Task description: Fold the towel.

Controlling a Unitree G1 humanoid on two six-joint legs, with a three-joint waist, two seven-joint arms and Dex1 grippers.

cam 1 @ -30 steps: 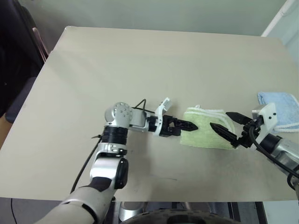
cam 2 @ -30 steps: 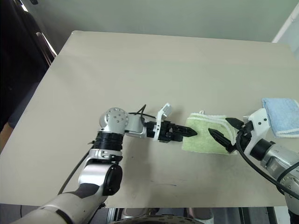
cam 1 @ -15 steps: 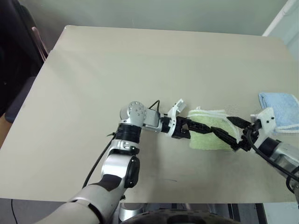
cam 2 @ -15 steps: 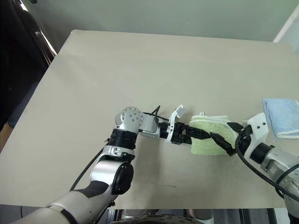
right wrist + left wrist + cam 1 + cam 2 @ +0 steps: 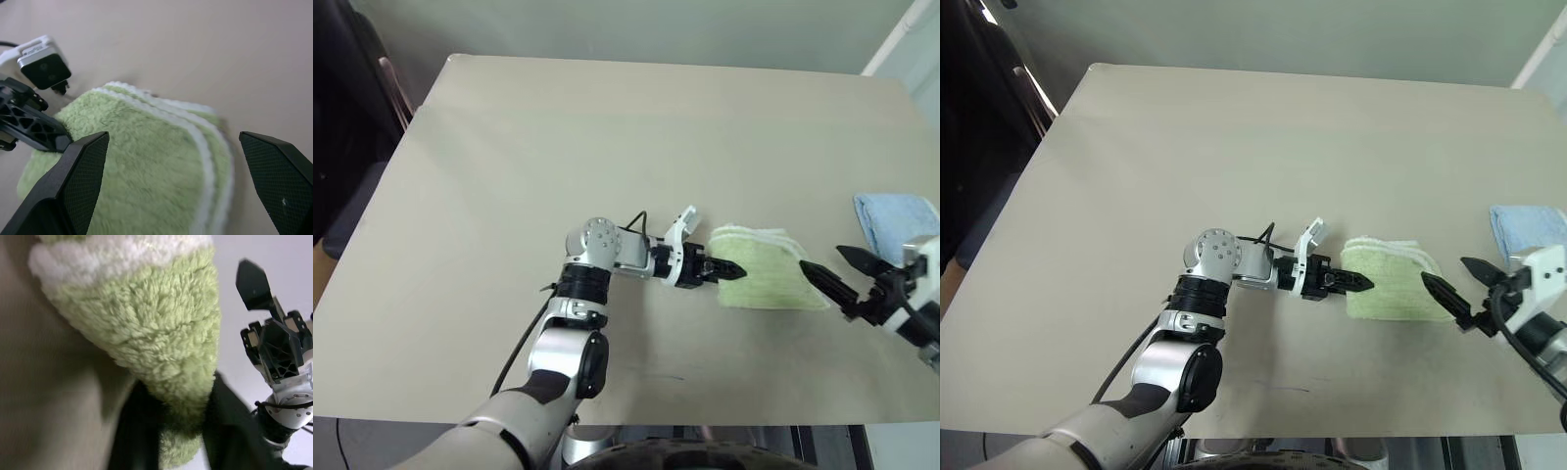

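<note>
Left gripper (image 5: 722, 269) pinched shut on towel (image 5: 766, 277) left edge; right gripper (image 5: 848, 277) open, apart. Thick stack likely to slip or unfold if dragged.

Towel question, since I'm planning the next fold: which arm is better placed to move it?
Probably the left: the left gripper is shut on the towel at its near-left edge. The right gripper hangs open, just clear of the towel's right edge.

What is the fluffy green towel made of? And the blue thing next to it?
The towel looks like soft terry cloth: fuzzy green loops with white stitched edges. The blue cloth seems a similar soft fabric, though its weave is too far off to tell.
</note>
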